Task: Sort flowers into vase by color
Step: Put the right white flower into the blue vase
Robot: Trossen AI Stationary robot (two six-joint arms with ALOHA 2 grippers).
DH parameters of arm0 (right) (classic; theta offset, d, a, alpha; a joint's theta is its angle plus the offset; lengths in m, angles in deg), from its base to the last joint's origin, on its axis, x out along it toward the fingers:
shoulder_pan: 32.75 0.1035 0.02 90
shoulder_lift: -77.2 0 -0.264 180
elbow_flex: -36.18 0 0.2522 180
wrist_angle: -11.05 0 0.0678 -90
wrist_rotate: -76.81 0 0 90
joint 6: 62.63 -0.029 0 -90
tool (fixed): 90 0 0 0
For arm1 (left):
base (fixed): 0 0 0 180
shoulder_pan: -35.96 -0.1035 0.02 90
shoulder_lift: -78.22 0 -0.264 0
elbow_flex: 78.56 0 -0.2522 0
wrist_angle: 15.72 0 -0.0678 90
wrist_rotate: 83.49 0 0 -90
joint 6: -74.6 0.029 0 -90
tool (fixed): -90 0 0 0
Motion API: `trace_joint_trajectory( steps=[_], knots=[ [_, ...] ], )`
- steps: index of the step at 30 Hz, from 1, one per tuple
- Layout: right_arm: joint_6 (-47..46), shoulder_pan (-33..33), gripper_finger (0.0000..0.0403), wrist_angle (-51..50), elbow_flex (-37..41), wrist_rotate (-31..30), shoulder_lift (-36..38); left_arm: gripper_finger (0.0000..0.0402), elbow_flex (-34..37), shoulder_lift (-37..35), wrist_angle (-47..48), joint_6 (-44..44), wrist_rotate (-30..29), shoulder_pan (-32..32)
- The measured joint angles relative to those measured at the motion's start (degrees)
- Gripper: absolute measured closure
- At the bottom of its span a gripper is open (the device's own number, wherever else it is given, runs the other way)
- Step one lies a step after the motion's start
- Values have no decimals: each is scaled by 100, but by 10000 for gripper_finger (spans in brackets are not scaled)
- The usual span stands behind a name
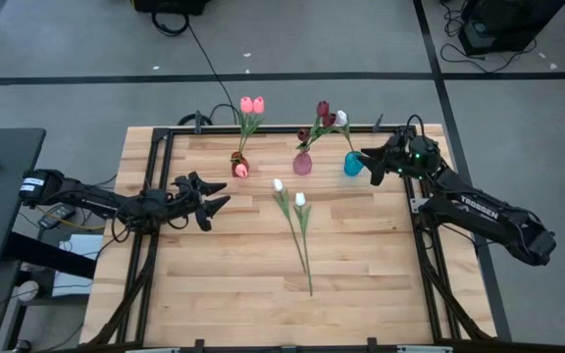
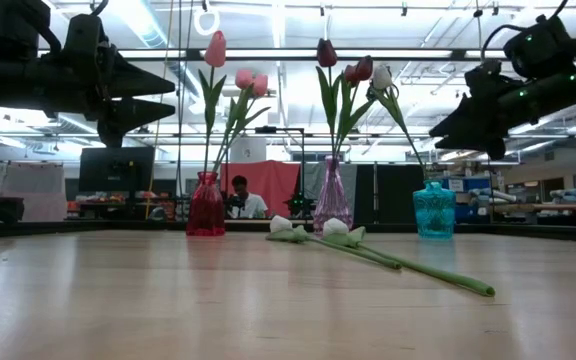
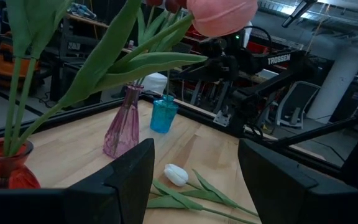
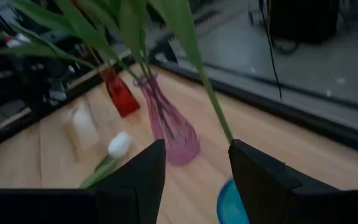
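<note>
Three vases stand along the far edge. A red vase (image 1: 240,165) holds pink flowers (image 1: 252,104), a purple vase (image 1: 303,163) holds dark red flowers (image 1: 323,113), and a blue vase (image 1: 353,164) holds one white flower (image 1: 340,118). Two white flowers (image 1: 289,192) lie flat mid-table, stems toward the near edge. My right gripper (image 1: 366,162) hovers open just right of the blue vase; the white flower's stem (image 4: 213,106) rises beyond its fingertips without touching them. My left gripper (image 1: 222,196) waits open, level, left of the lying flowers.
A black metal frame (image 1: 155,196) borders the wooden tabletop. Bare wood lies in front of the lying flowers, toward the near edge (image 1: 292,328). Beyond the table, in the low view, a person (image 2: 240,200) sits in the room.
</note>
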Motion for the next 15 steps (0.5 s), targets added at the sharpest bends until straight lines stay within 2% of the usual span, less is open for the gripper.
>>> trace_joint_trajectory(
  steps=[7,10,15],
  knots=[
    [24,382,213,-1778,-592,-494,208,163,0,0,-46,15,101,2],
    [-52,687,213,-2400,-782,-805,206,163,-11,-3,-426,18,69,2],
    [-801,1621,213,-2444,-809,-947,61,163,-141,-4,-837,39,167,0]
  ],
)
